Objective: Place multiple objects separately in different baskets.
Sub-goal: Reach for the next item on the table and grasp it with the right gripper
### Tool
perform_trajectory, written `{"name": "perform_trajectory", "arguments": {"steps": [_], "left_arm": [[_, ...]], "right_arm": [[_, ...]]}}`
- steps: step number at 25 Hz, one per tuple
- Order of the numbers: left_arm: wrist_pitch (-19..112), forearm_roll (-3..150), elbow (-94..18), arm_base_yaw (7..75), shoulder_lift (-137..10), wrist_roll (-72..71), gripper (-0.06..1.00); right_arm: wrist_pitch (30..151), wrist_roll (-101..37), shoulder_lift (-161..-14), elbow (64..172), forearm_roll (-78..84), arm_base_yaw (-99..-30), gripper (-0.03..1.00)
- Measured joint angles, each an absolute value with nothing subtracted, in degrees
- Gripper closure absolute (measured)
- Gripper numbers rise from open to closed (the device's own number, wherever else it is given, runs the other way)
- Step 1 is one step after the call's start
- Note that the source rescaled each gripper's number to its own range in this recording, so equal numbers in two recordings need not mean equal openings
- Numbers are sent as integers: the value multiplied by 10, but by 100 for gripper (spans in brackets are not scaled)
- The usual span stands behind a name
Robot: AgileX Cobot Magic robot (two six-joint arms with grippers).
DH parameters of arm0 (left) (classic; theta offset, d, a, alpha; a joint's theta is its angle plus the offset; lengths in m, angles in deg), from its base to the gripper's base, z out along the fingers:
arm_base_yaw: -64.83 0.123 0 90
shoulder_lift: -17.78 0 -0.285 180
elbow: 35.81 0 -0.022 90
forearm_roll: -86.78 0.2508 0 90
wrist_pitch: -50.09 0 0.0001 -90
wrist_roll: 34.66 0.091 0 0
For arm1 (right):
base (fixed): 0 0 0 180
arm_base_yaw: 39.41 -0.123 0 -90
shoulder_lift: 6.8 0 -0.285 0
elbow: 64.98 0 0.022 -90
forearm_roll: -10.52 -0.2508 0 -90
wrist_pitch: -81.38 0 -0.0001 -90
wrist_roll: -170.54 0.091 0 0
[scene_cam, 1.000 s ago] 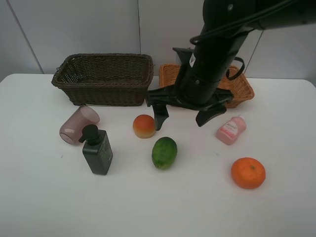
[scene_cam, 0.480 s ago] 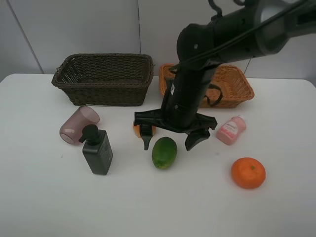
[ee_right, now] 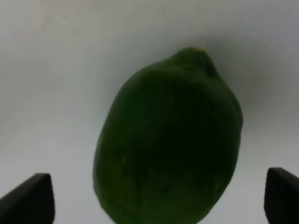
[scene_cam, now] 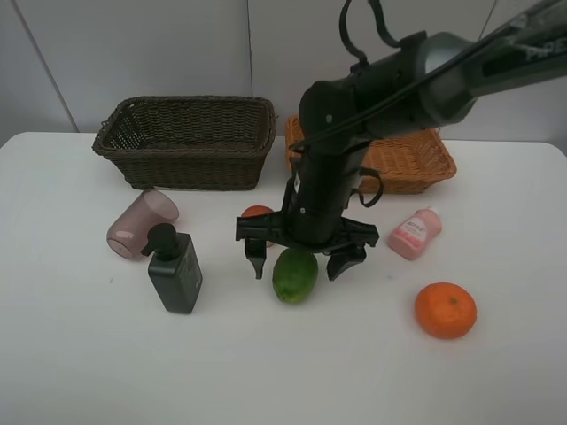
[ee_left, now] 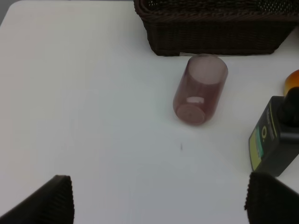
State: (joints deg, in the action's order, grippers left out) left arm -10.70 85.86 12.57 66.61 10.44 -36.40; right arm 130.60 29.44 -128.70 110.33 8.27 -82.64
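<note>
1. Six objects lie loose on the white tabletop (scene_cam: 71, 354) and neither basket holds anything that can be seen, so the sorting looks barely begun. The step in hand is the reach for a first pick.
2. Far left, the left hand (ee_left: 161, 200) is outside the high view. Its wrist view shows both fingers spread wide with nothing between them, hovering over bare tabletop.
3. Near it, the translucent pink cup (scene_cam: 140, 222) lies on its side just in front of the dark brown basket (scene_cam: 190, 168).
4. Just right of the cup, the dark pump bottle (scene_cam: 174, 270) stands upright, untouched.
5. Next comes the red-orange peach (scene_cam: 257, 212), mostly hidden behind the right arm (scene_cam: 354, 115).
6. At the middle, the right hand (scene_cam: 299, 265) points down over the green oval fruit (scene_cam: 294, 279), fingers wide apart, one on each side. The wrist view shows clear gaps between the fruit and both fingertips, so the hand is released and seems to touch nothing.
7. Next move, as I judge it: lower a little if needed, close across the fruit's narrow width, lift, and carry it to a basket. The rounded skin could slip, so the grip should sit centred.
8. Behind and to the right stands the light orange-brown basket (scene_cam: 430, 168), partly hidden by the arm.
9. Further right, the small pink bottle (scene_cam: 415, 232) lies on its side, apart from the hand.
10. Rightmost and nearest the front edge sits the orange (scene_cam: 445, 310), well apart from everything.
</note>
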Motion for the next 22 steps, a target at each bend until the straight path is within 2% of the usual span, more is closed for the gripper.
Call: {"name": "perform_trajectory", "arguments": {"steps": [22], "left_arm": [[-107,859,126,666,104,-364,3]], "right_arm": [[1260,300,-1334,1103,134,-826,1]]}}
